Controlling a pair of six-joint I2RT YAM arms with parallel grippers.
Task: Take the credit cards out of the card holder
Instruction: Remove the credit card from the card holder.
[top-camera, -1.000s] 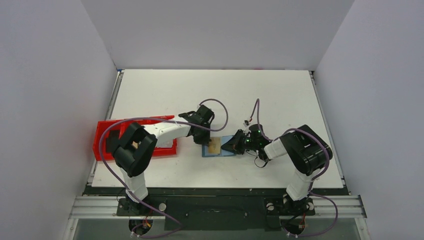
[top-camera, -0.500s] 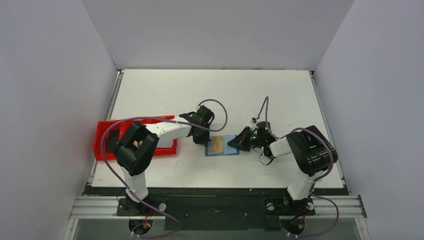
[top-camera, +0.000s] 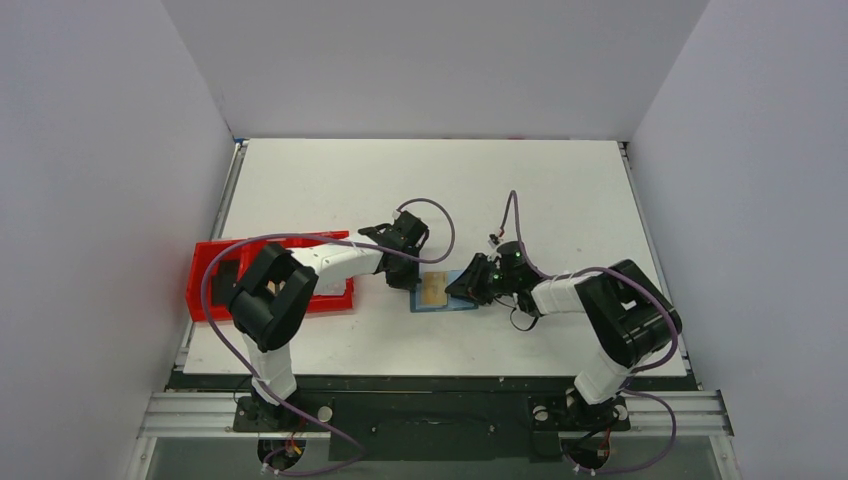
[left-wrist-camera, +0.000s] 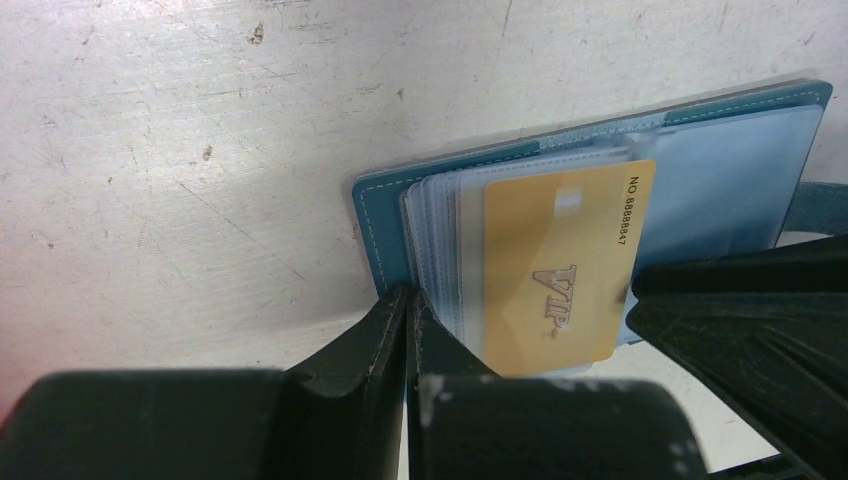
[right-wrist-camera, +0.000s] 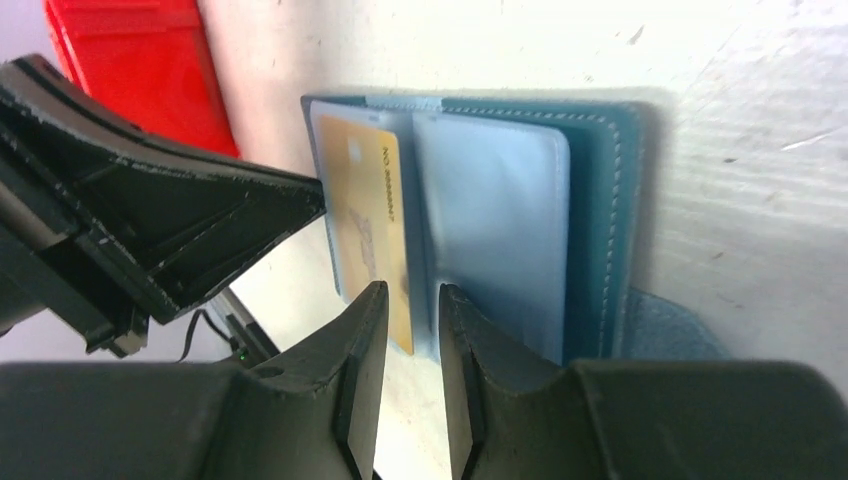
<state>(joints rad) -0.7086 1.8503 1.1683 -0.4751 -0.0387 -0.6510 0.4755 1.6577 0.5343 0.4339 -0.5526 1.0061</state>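
Note:
The blue card holder (top-camera: 415, 303) lies open on the table, its clear sleeves fanned out. A gold credit card (top-camera: 432, 289) marked VIP (left-wrist-camera: 560, 270) sits in a sleeve on the left half (right-wrist-camera: 368, 215). My left gripper (top-camera: 408, 280) is shut, and its tips (left-wrist-camera: 408, 300) press on the holder's (left-wrist-camera: 385, 215) outer edge beside the sleeves. From the right, my right gripper (top-camera: 458, 290) stands open by a narrow gap (right-wrist-camera: 410, 292) over the gold card's near edge and the holder's (right-wrist-camera: 590, 200) middle fold, with nothing pinched. No dark grey card shows in the holder.
A red tray (top-camera: 215, 250) stands at the table's left edge, partly under my left arm, and shows again in the right wrist view (right-wrist-camera: 130, 60). The holder's darker blue tab (right-wrist-camera: 670, 325) sticks out on the right side. White table lies behind both arms.
My right gripper drew back to the right, then returned left onto the holder, and its jaws parted slightly. The holder slid a little to the right. The left gripper stayed shut.

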